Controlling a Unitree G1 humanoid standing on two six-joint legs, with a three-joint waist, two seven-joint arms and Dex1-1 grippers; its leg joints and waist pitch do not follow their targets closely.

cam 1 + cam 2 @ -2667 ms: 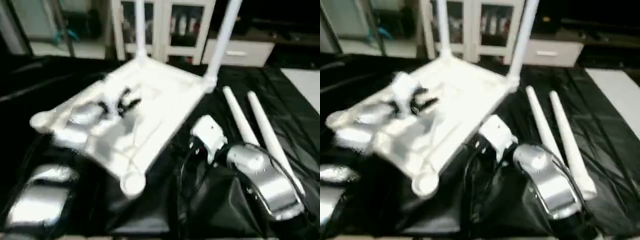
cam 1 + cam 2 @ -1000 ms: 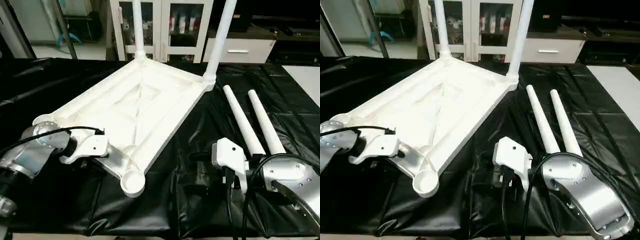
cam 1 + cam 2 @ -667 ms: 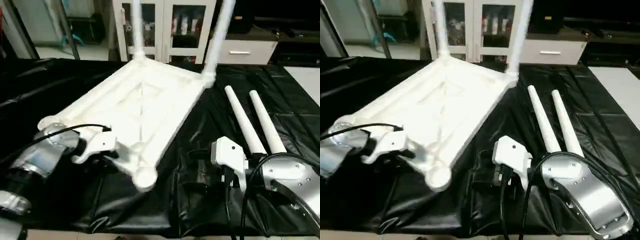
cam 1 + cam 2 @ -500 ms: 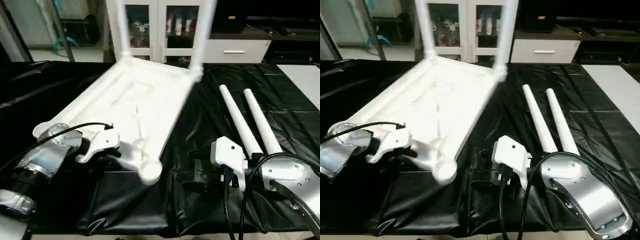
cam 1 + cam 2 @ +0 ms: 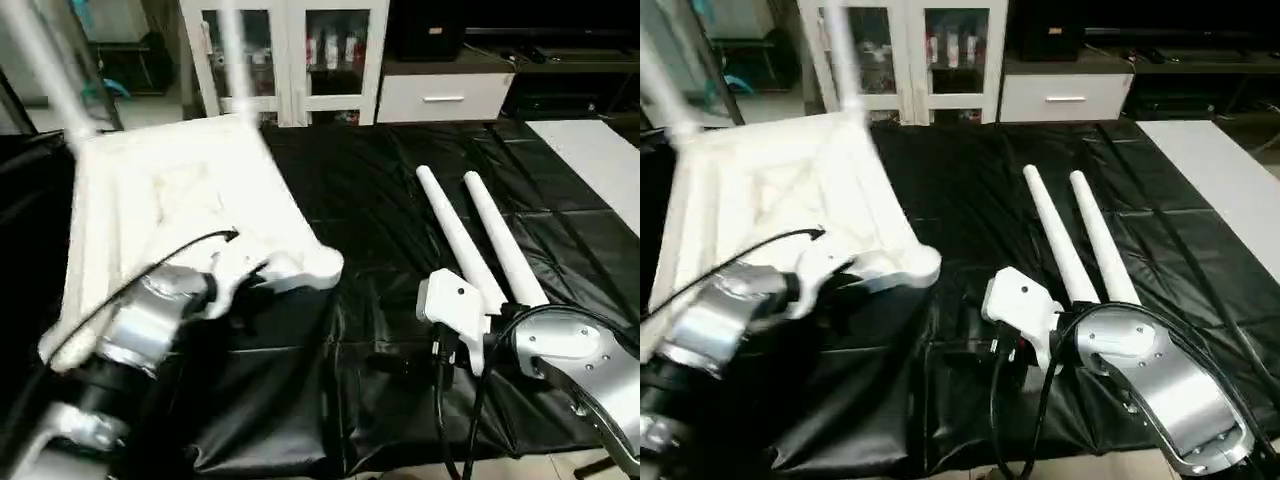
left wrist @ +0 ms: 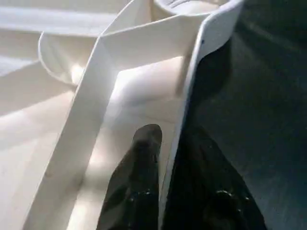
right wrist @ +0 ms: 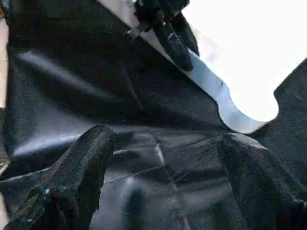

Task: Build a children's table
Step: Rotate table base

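The children's table's white tabletop [image 5: 170,190] lies upside down on the black cloth at the left, ribs up. Two tube legs [image 5: 48,70] stand blurred in its far sockets. My left gripper [image 6: 175,132] is shut on the tabletop's rim beside the near corner socket [image 5: 318,265], with one finger inside the wall and one outside. Two loose legs [image 5: 455,235] lie side by side on the cloth at the right. My right gripper [image 7: 167,136] hovers open over bare cloth just in front of them, nothing between its fingers.
A black cloth [image 5: 350,180] covers the work surface, its front edge near the bottom of the picture. A white glass-door cabinet [image 5: 290,50] and a white drawer unit [image 5: 450,95] stand behind. A bare white strip of the work surface shows at the far right.
My left gripper has closed on the rim and swung the tabletop round: its far legs went left and the near corner socket came up and right. The right arm moved a short way over the cloth.
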